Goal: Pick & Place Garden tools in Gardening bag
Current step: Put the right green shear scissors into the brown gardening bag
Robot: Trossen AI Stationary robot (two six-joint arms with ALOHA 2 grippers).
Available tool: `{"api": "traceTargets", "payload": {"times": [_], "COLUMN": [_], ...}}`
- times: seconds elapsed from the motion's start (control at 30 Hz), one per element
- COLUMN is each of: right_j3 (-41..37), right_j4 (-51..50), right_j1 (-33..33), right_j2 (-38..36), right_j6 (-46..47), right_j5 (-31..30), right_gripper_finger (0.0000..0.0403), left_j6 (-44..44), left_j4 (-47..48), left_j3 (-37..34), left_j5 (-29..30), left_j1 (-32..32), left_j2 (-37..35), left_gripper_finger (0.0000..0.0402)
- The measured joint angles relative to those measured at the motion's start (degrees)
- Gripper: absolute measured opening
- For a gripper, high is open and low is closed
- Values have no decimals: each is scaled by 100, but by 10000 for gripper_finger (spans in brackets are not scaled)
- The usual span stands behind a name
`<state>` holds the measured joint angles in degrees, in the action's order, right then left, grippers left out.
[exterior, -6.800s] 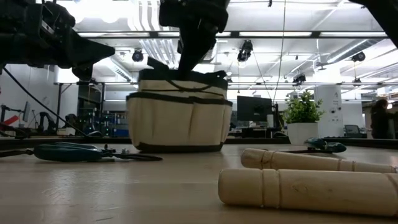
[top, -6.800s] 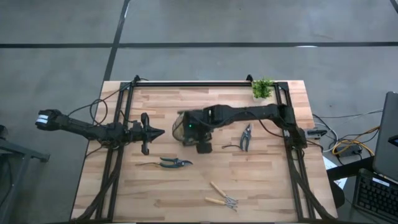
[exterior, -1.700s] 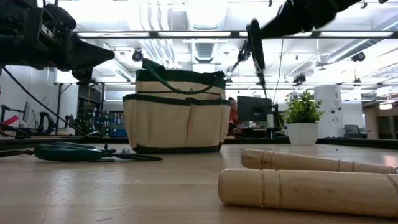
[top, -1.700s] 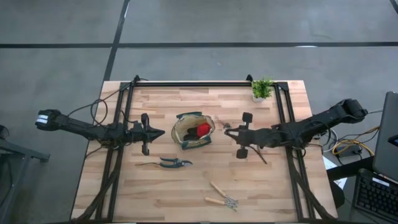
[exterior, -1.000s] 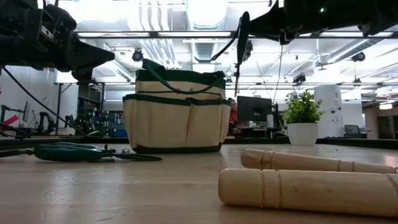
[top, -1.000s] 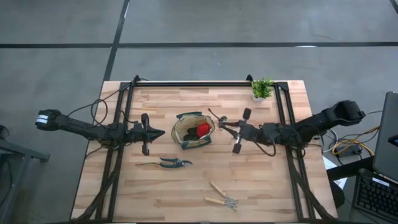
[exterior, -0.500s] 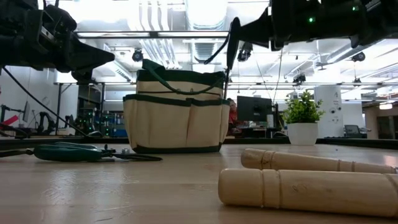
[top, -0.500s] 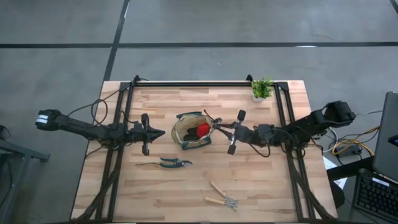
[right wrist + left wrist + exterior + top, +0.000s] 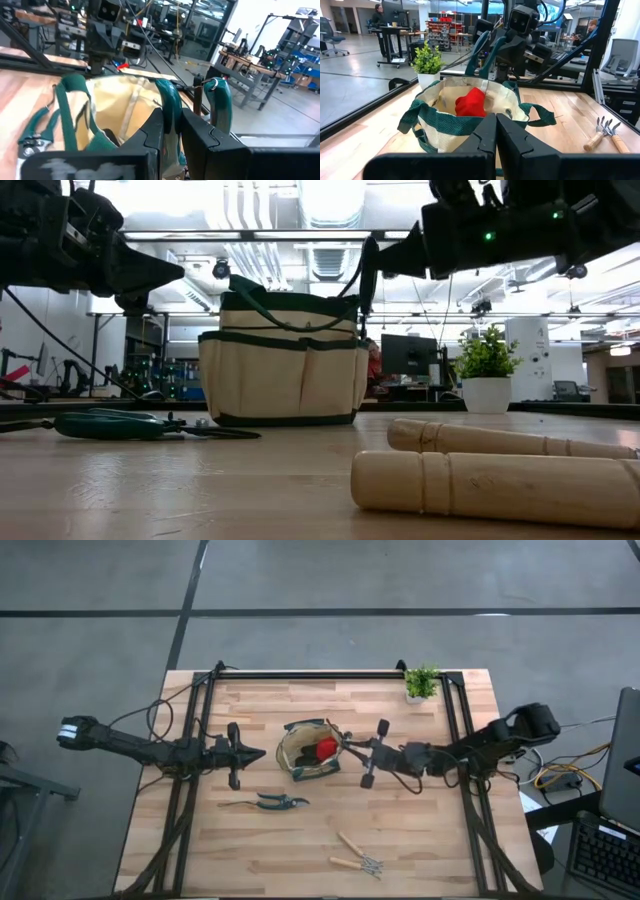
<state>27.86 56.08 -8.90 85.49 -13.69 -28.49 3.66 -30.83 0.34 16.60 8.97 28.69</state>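
Right gripper (image 9: 350, 749) is clamped narrow on one teal-handled pruning shears (image 9: 172, 107), held in the air right at the gardening bag's (image 9: 308, 749) right rim; the shears' long axis runs roughly up-down, tip down, one handle between the fingers (image 9: 200, 135). Left gripper (image 9: 258, 753) sits closed, just left of the bag, holding nothing. Butcher-block table (image 9: 300, 850): second shears (image 9: 268, 803) lies near-left of the bag, two wooden-handled rakes (image 9: 357, 859) at the near edge, potted plant (image 9: 422, 683) at the far right corner; red glove (image 9: 471, 102) is inside the bag, and an open lab with desks lies behind.
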Motion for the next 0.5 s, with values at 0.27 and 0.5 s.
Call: {"api": "traceTargets", "payload": {"times": [0.27,0.5], "right_j3": [0,0], "right_j4": [10,66], "right_j1": [179,204], "right_j2": [99,88], "right_j6": [214,333], "right_j5": [3,18], "right_gripper_finger": [51,47], "left_j6": [1,-1], "left_j4": [2,4], "left_j3": [0,0], "left_j5": [0,0], "left_j1": [1,1], "left_j2": [0,0], "left_gripper_finger": [12,12]}}
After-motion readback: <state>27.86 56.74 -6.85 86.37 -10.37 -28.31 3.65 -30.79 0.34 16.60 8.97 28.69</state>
